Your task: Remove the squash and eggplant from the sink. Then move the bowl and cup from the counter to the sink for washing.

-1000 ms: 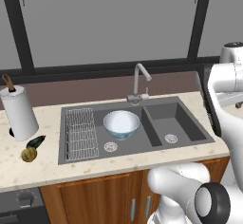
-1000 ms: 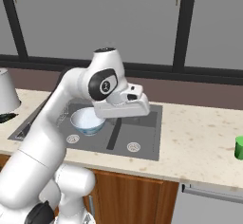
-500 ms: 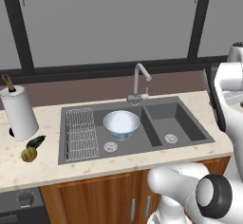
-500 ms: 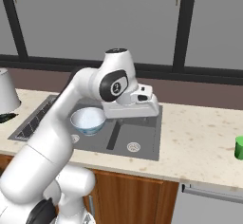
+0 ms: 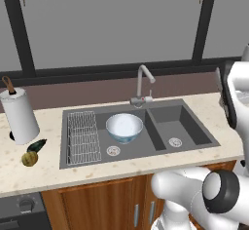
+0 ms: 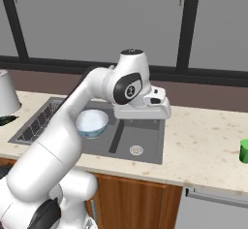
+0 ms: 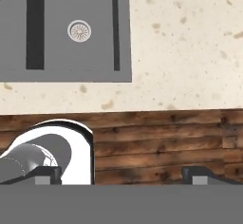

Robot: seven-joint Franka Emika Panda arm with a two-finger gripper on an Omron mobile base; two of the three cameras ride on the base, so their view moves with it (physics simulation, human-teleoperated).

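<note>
The bowl [image 5: 124, 127] sits in the left basin of the sink [image 5: 187, 126], and the squash [image 5: 29, 159] and the eggplant [image 5: 36, 145] lie touching each other on the counter [image 6: 203, 145], left of the sink and just beside the paper towel roll [image 5: 18, 115]. So, to my judgement, only the cup [image 6: 244, 151] remains. It stands upright on the counter at the far right, well apart from the sink.

The gripper [image 7: 121, 175] hangs over the counter edge, right of the right basin. Its fingers [image 7: 199, 174] stand wide apart and hold nothing.

The cup is small and probably light, with stiff smooth walls that get narrower toward the bottom (so it may slip downward if it is squeezed low). I would take it across the middle or a little higher, one finger on each side, and close gently. It tips easily, so the fingers should come straight down around it and not push it from the side.
</note>
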